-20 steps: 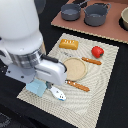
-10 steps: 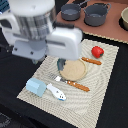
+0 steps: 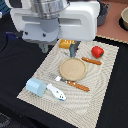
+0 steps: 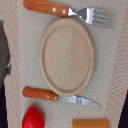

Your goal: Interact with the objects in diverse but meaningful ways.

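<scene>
Arm's big white body blocks the back of the placemat (image 3: pixel 95 95) in the exterior view; fingers wide open. Round wooden plate (image 4: pixel 66 56) sits mid-mat, fork (image 4: pixel 67 11) on one side, knife (image 4: pixel 57 97) on the other. Red tomato (image 3: pixel 97 51) beyond the knife, bread loaf (image 3: pixel 66 44) partly behind the arm. Carton (image 3: pixel 36 86) and white-and-blue tube (image 3: pixel 56 92) together at the mat's near corner.

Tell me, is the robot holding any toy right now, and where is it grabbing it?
No: its gripper is wide open. The tomato, carton and tube lie on the mat.
</scene>
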Controlling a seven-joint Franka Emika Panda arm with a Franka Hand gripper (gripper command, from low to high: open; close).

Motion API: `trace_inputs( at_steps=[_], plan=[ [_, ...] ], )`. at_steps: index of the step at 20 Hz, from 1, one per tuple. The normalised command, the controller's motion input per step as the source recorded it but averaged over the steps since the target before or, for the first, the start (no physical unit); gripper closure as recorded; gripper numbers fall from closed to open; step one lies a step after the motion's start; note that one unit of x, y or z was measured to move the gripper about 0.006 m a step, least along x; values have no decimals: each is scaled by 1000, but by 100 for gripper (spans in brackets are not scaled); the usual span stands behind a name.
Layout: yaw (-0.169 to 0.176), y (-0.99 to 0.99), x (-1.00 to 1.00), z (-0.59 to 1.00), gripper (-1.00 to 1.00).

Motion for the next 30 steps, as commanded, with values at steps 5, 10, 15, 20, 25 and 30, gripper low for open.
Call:
trace_inputs(
  at_steps=[5,10,15,20,25,30],
  plan=[
    [-78,-273,-60,-251,-100],
    [-64,-363,-196,-75,-100],
    [-50,-399,-236,7,-100],
    [-52,-316,-47,-78,-100],
    [-36,-264,-121,-296,-100],
    [-5,-306,-193,-382,-100]
  ],
)
